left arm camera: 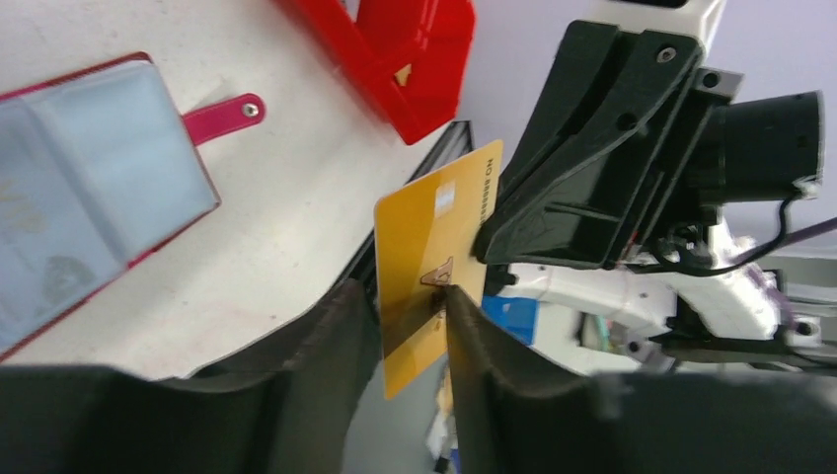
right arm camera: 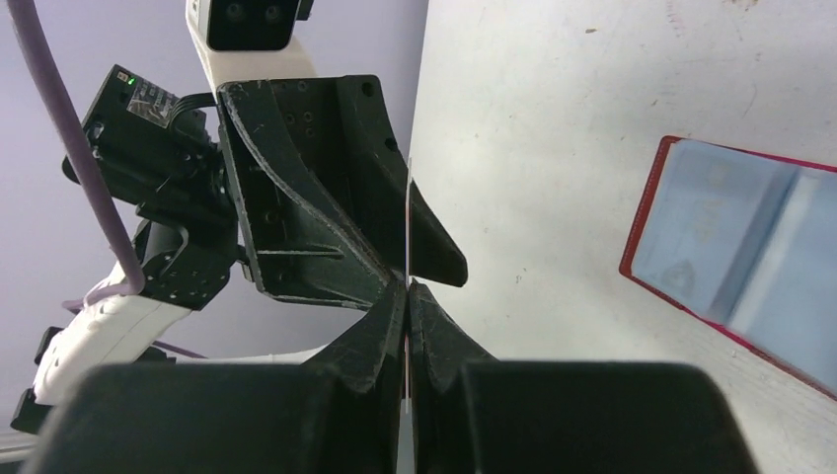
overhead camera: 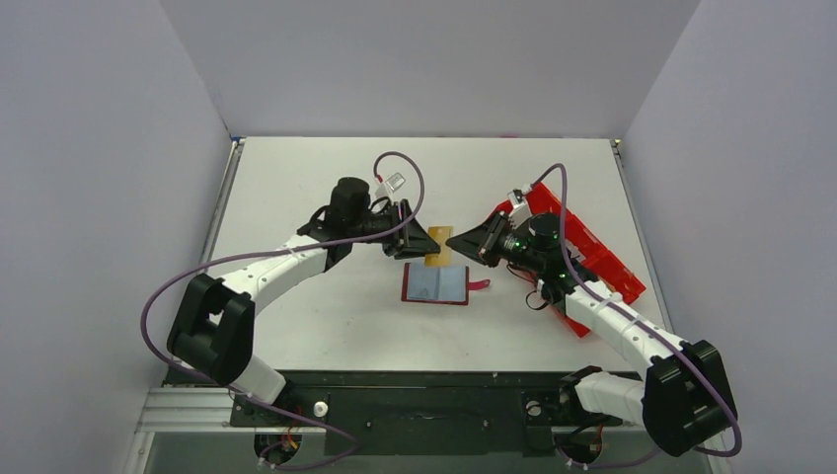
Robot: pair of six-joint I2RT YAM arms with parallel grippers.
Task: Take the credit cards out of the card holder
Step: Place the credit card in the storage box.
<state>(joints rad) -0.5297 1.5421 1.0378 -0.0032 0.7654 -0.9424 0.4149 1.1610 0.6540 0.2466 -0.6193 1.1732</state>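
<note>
Holding one card aloft between both arms, over mid-table. Left side: the left gripper (left arm camera: 410, 291) has its jaws part-open with the gold card (left arm camera: 434, 227) standing in the gap. The card seems to lean on one pad, and I see no clear pinch from the other. Centre: the card hangs clear of the table (overhead camera: 296, 188), just far of the holder (overhead camera: 435, 283). The holder lies flat and spread open, near of the two grippers, with its strap tab (overhead camera: 479, 285) out to the right. Its pockets show pale blue; I cannot tell whether the blue card sits in there. Right side: the right gripper (right arm camera: 407, 296) is clamped tight on the card's right edge, the card edge-on between its fingers. Further right is the red tray (overhead camera: 582, 242), apart from the holder. Step, as judged: the first card is out, and a handover or regrip is in hand. The next move calls for one gripper to take sole firm hold before the other lets go. The card can then go down on bare table away from the holder. Any remaining card likely needs the holder pinned while it is slid out.
</note>
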